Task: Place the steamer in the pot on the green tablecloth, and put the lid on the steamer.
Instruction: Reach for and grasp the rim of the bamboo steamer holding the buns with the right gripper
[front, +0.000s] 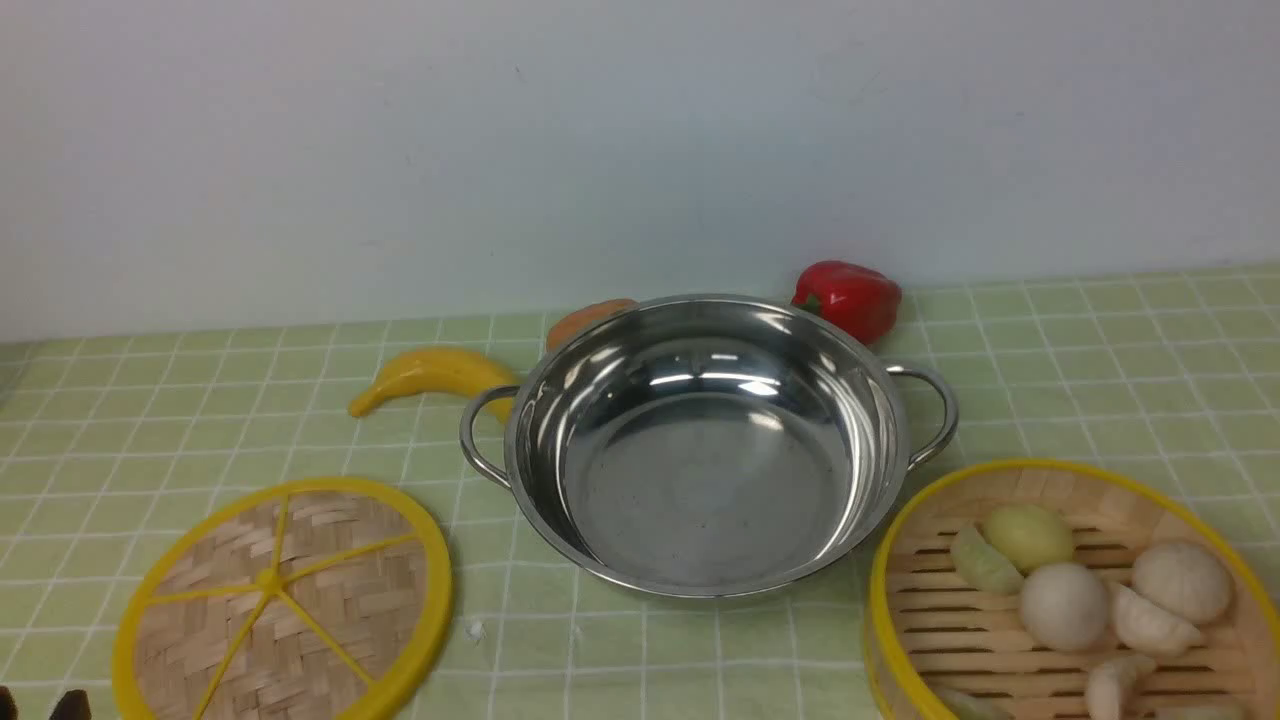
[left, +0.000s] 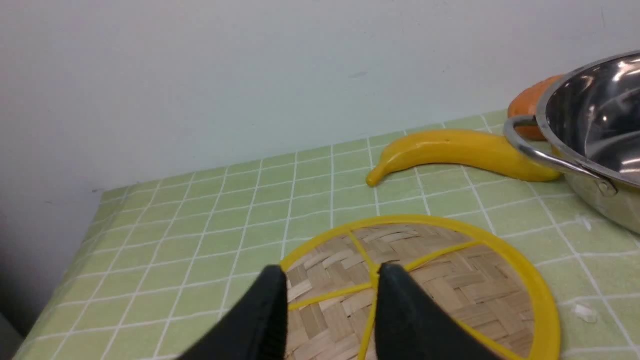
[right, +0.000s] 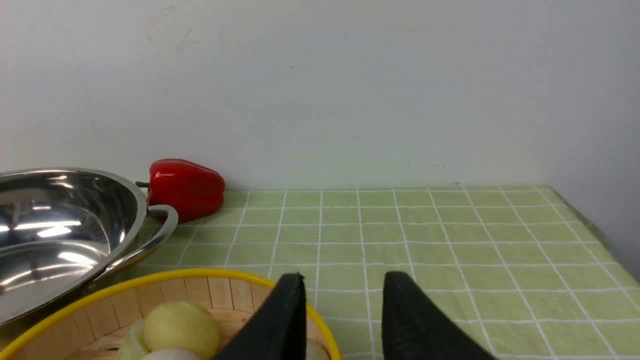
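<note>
The shiny steel pot (front: 705, 450) stands empty in the middle of the green tablecloth (front: 1100, 380). The steamer (front: 1065, 600), with several buns and dumplings in it, sits at the front right. The lid (front: 285, 600) lies flat at the front left. My left gripper (left: 330, 272) is open above the lid (left: 440, 280), its jaws either side of the hub. My right gripper (right: 342, 280) is open above the steamer's (right: 165, 295) far rim, one finger over the rim and the other over cloth. The pot also shows in both wrist views (left: 600, 125) (right: 60, 225).
A yellow banana (front: 430, 378) lies left of the pot. An orange vegetable (front: 585, 318) and a red bell pepper (front: 850, 298) lie behind it by the white wall. The cloth's edge falls away at the far left (left: 75, 240) and far right (right: 590, 220).
</note>
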